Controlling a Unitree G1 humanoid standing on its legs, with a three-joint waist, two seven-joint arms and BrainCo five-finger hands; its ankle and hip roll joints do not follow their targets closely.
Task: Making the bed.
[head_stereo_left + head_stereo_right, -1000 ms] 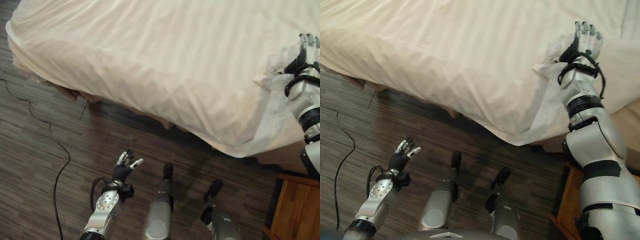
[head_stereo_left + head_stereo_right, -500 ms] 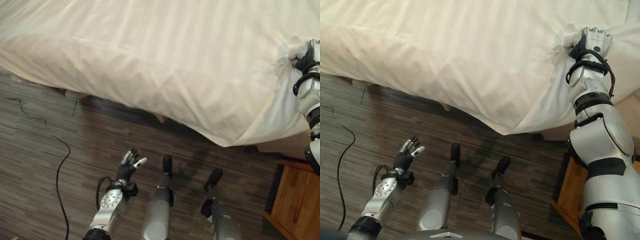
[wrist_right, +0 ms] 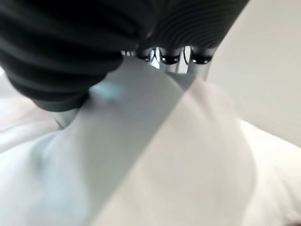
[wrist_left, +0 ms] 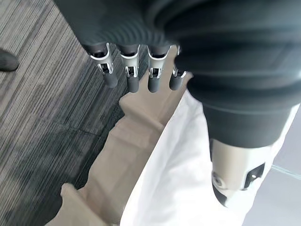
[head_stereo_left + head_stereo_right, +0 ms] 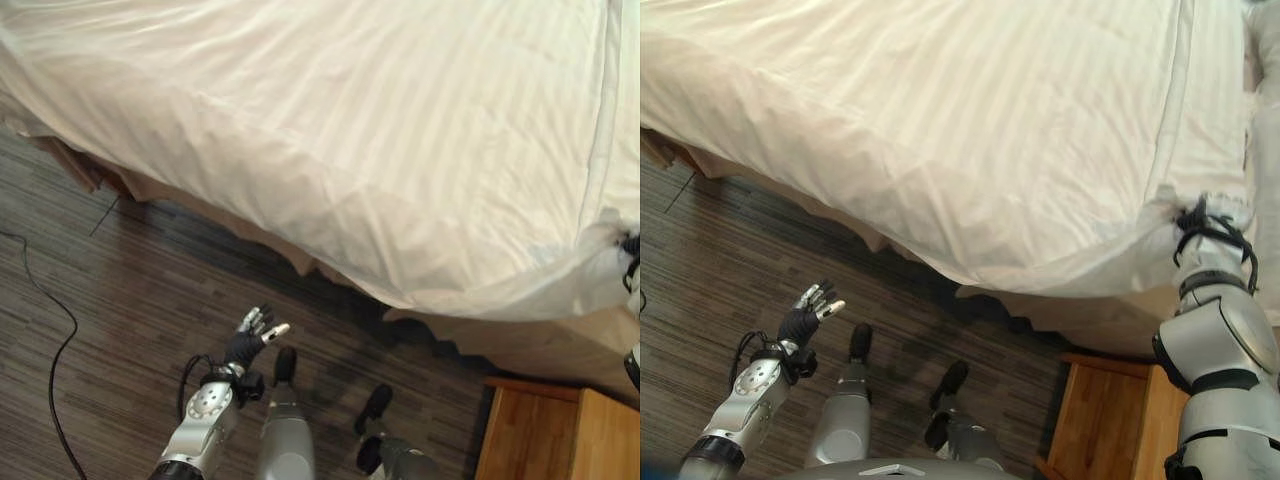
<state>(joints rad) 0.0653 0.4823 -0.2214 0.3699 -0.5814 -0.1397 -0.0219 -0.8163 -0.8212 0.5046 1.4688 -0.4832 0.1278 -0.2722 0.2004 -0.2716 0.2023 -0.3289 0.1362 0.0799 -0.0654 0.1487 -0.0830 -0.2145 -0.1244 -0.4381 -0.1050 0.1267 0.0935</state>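
A dark striped floor (image 5: 110,300) lies beside the bed, whose white duvet (image 5: 350,130) drapes over its near edge. The right hand (image 3: 178,59) has its fingers curled into the duvet's bunched corner. The left hand (image 5: 250,335) hovers over the floor, fingers spread, near the robot's feet.

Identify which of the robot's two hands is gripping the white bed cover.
The right hand, bunching the white bed cover at its corner; the left hand hangs open above the floor.
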